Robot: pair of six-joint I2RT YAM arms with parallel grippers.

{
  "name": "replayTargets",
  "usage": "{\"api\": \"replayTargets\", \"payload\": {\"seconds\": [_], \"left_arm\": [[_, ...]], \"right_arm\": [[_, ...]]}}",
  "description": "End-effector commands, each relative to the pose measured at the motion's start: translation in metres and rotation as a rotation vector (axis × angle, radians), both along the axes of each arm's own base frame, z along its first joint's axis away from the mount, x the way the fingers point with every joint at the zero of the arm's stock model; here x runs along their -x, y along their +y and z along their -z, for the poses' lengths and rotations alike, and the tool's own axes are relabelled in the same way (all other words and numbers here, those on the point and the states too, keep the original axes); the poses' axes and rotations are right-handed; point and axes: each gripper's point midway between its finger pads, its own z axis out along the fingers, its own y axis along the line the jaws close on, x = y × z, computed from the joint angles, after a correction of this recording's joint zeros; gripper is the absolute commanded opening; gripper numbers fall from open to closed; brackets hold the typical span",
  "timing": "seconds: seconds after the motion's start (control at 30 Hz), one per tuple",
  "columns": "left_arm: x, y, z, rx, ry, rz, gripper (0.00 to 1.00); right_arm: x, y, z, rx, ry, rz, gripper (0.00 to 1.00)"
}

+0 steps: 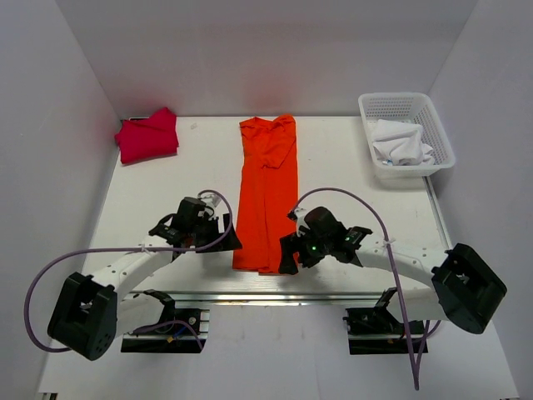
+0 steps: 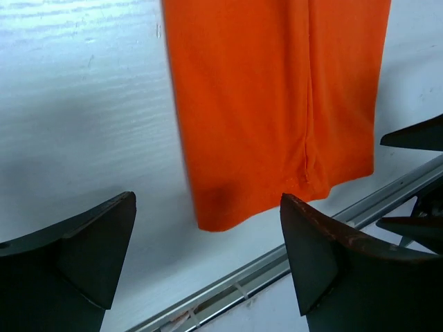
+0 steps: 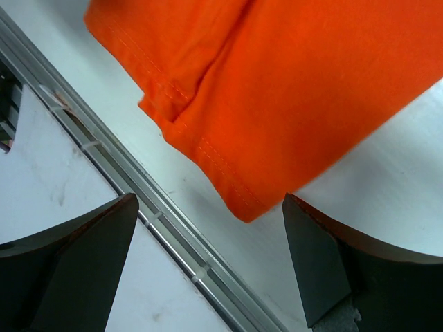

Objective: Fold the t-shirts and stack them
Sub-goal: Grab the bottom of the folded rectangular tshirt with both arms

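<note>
The orange t-shirt (image 1: 268,192) lies folded into a long narrow strip down the middle of the table, its hem toward the near edge. The crimson-pink t-shirt (image 1: 147,135) sits folded at the far left corner. My left gripper (image 1: 223,242) is open and empty just left of the strip's near-left corner (image 2: 208,221). My right gripper (image 1: 287,254) is open and empty just right of the strip's near-right corner (image 3: 246,211). Both hover low above the hem, touching nothing.
A white plastic basket (image 1: 407,133) at the far right holds a white cloth (image 1: 400,143). A metal rail (image 1: 275,296) runs along the table's near edge, close under both grippers. White walls enclose the table on three sides.
</note>
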Motion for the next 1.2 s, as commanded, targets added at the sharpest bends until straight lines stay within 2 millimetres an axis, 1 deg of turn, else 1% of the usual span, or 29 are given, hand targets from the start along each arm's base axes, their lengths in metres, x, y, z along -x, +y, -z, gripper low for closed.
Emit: {"api": "replayTargets", "payload": {"seconds": [0.0, 0.07, 0.1, 0.13, 0.17, 0.2, 0.23, 0.27, 0.3, 0.33, 0.37, 0.4, 0.43, 0.47, 0.5, 0.53, 0.57, 0.6, 0.7, 0.8, 0.83, 0.9, 0.93, 0.97, 1.0, 1.03, 1.07, 1.13, 1.17], "left_arm": [[0.006, 0.003, -0.005, -0.013, 0.006, -0.036, 0.94], [0.015, 0.003, 0.006, -0.025, 0.031, -0.024, 0.89], [0.017, -0.002, 0.007, -0.018, 0.034, -0.004, 0.85], [0.022, -0.004, 0.013, -0.025, 0.063, 0.014, 0.83], [0.023, -0.004, 0.017, -0.032, 0.077, 0.014, 0.80], [0.027, -0.007, 0.020, -0.032, 0.093, 0.035, 0.74], [0.033, -0.008, 0.026, -0.042, 0.112, 0.048, 0.72], [0.035, -0.007, 0.029, -0.049, 0.124, 0.048, 0.70], [0.040, -0.008, 0.030, -0.057, 0.137, 0.060, 0.68], [0.042, -0.003, 0.033, -0.078, 0.150, 0.051, 0.63], [0.048, -0.002, 0.037, -0.088, 0.166, 0.060, 0.62], [0.055, -0.001, 0.041, -0.099, 0.182, 0.072, 0.62], [0.054, -0.002, 0.038, -0.092, 0.171, 0.073, 0.62], [0.060, -0.001, 0.042, -0.097, 0.188, 0.074, 0.62], [0.059, 0.000, 0.043, -0.106, 0.183, 0.068, 0.62], [0.059, -0.002, 0.043, -0.102, 0.175, 0.077, 0.59], [0.060, -0.001, 0.046, -0.111, 0.189, 0.077, 0.58], [0.058, -0.006, 0.044, -0.106, 0.178, 0.087, 0.54], [0.064, -0.009, 0.047, -0.101, 0.208, 0.110, 0.39], [0.066, -0.006, 0.051, -0.126, 0.214, 0.107, 0.34], [0.065, -0.007, 0.052, -0.127, 0.214, 0.107, 0.32], [0.064, -0.016, 0.048, -0.105, 0.223, 0.132, 0.23], [0.066, -0.017, 0.047, -0.097, 0.225, 0.149, 0.19], [0.065, -0.022, 0.042, -0.074, 0.226, 0.163, 0.04], [0.064, -0.023, 0.039, -0.073, 0.225, 0.163, 0.00], [0.064, -0.024, 0.037, -0.070, 0.224, 0.175, 0.00], [0.062, -0.025, 0.033, -0.067, 0.210, 0.183, 0.00], [0.051, -0.033, 0.014, -0.034, 0.151, 0.185, 0.00], [0.048, -0.035, 0.011, -0.032, 0.136, 0.192, 0.00]], "right_arm": [[0.011, -0.002, 0.012, 0.017, 0.076, 0.003, 0.90], [0.010, -0.001, 0.014, 0.019, 0.087, 0.019, 0.90], [0.007, -0.003, 0.017, 0.036, 0.080, 0.040, 0.90], [0.005, -0.003, 0.018, 0.040, 0.080, 0.058, 0.90], [0.004, -0.004, 0.019, 0.044, 0.082, 0.063, 0.90], [0.004, -0.005, 0.022, 0.056, 0.095, 0.077, 0.88], [0.003, -0.007, 0.023, 0.064, 0.093, 0.091, 0.87], [0.002, -0.007, 0.023, 0.062, 0.091, 0.099, 0.87], [0.003, -0.008, 0.026, 0.069, 0.100, 0.099, 0.78], [0.002, -0.008, 0.029, 0.073, 0.096, 0.100, 0.75], [0.001, -0.007, 0.030, 0.071, 0.101, 0.108, 0.75], [0.002, -0.008, 0.035, 0.087, 0.111, 0.105, 0.72], [0.003, -0.008, 0.037, 0.096, 0.120, 0.107, 0.70], [0.002, -0.007, 0.038, 0.099, 0.122, 0.107, 0.70], [0.003, -0.007, 0.038, 0.098, 0.124, 0.102, 0.68], [0.003, -0.007, 0.041, 0.104, 0.127, 0.098, 0.68], [0.001, -0.004, 0.038, 0.094, 0.124, 0.093, 0.66], [0.002, -0.005, 0.040, 0.102, 0.130, 0.091, 0.64], [0.002, -0.005, 0.042, 0.117, 0.138, 0.086, 0.58], [0.002, -0.006, 0.040, 0.116, 0.132, 0.088, 0.50], [0.002, -0.007, 0.041, 0.117, 0.135, 0.092, 0.45], [0.003, -0.007, 0.041, 0.127, 0.138, 0.089, 0.38], [0.002, -0.006, 0.040, 0.127, 0.137, 0.088, 0.30], [0.002, -0.007, 0.041, 0.135, 0.138, 0.087, 0.25], [0.003, -0.009, 0.041, 0.143, 0.141, 0.090, 0.21], [0.001, -0.008, 0.040, 0.142, 0.133, 0.089, 0.12], [0.000, -0.006, 0.035, 0.132, 0.122, 0.085, 0.07], [-0.004, -0.004, 0.029, 0.117, 0.100, 0.083, 0.00], [-0.006, -0.004, 0.027, 0.119, 0.093, 0.088, 0.00]]}}
